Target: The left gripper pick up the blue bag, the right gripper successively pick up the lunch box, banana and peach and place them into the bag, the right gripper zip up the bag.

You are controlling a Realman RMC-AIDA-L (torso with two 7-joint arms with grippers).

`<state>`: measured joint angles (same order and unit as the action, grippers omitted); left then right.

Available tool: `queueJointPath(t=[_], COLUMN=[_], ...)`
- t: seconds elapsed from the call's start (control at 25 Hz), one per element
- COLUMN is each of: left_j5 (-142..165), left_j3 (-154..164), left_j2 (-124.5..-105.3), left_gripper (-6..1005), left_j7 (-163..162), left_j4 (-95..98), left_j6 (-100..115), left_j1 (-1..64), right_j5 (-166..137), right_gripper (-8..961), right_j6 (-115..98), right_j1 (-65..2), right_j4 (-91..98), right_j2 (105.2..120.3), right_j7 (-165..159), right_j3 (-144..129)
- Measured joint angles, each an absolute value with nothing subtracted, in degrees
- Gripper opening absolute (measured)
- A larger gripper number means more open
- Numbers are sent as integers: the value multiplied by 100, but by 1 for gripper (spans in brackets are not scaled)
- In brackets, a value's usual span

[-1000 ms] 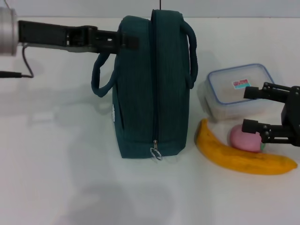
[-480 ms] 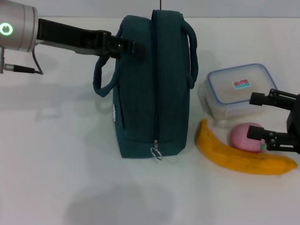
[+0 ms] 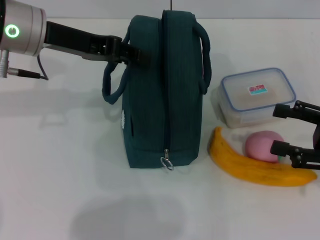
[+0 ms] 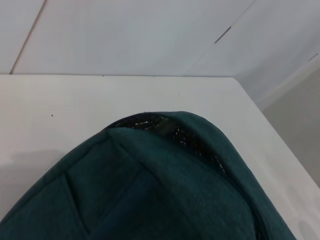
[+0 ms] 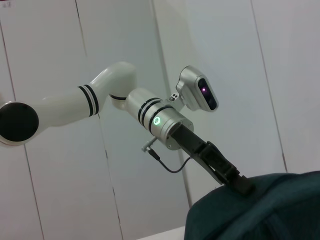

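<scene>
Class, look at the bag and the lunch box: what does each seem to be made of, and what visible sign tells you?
The bag looks like woven fabric, matte dark teal, with stitched ribbing and soft handles. The lunch box looks like clear, glossy plastic with a blue-rimmed lid; the table shows faintly through its walls.

The bag [image 3: 162, 95] was matt teal cloth with a fine woven texture – its zipper pull [image 3: 166, 163] looked like bright metal. The lunch box [image 3: 255, 96] was translucent glossy plastic with a blue-rimmed lid and a small paper-like label. The banana [image 3: 257, 166] had smooth, dull yellow skin; the peach [image 3: 263, 145] looked smooth and matt pink. The table [image 3: 60, 165] was a smooth white surface. The left gripper [image 3: 135, 54] and right gripper [image 3: 284, 131] were matt black – the left arm's wrist housing appeared as satin silver metal.
</scene>
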<state>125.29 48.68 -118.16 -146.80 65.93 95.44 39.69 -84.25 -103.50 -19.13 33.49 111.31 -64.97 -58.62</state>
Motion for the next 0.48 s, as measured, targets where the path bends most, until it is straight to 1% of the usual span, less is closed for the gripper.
queueJointPath(t=[0.2, 0.48], left_j5=[12533, 12533], left_j3=[4872, 4868], left_j2=[-11807, -11798], left_gripper=[380, 157], left_j7=[-14705, -14727], left_j4=[6593, 6581], left_j6=[9544, 9545], left_j1=[3972, 3963], right_j5=[-8428, -8428], right_gripper=[745, 739], right_j6=[-10353, -10330], right_j1=[-1878, -1863], right_j4=[3341, 3271], right_j2=[11142, 11155], right_j7=[-6491, -6487], right_j3=[-5862, -5777])
